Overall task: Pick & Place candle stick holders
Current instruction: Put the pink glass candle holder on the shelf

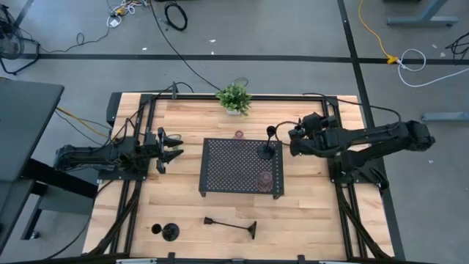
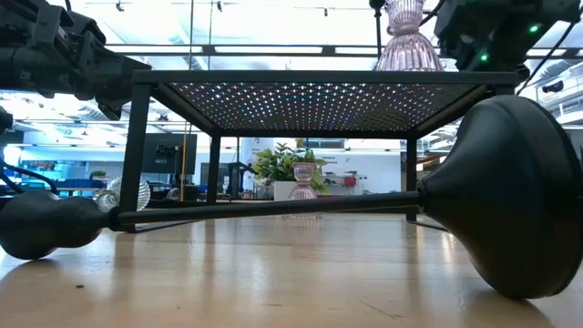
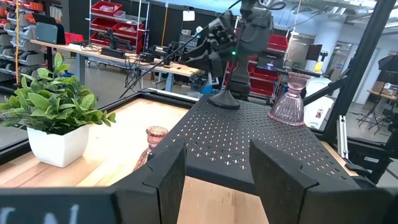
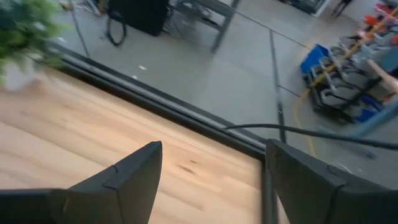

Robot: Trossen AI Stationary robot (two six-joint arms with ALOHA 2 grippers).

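I am looking straight down on a pale butcher-block wooden table with a black perforated rectangular metal tray raised on thin legs at its middle. On the tray's far right corner stands a slim black stemmed candle holder with a round flared base, upright, its small cup top just beside my right gripper, whose dark fingers stand wide apart with nothing between them, hovering at the tray's right edge. Near the tray's near right corner sits a short ribbed pinkish translucent glass candle cup; from table level it shows as a flared, fluted glass shape on the mesh. A second small pinkish glass cup rests on the wood just beyond the tray's far edge, near a small leafy green plant in a white square pot. At the near side of the table, another long black stemmed holder lies flat on its side, and a shorter black holder with a round base is to its left. My left gripper waits to the left of the tray, its blocky matte fingers open and empty.
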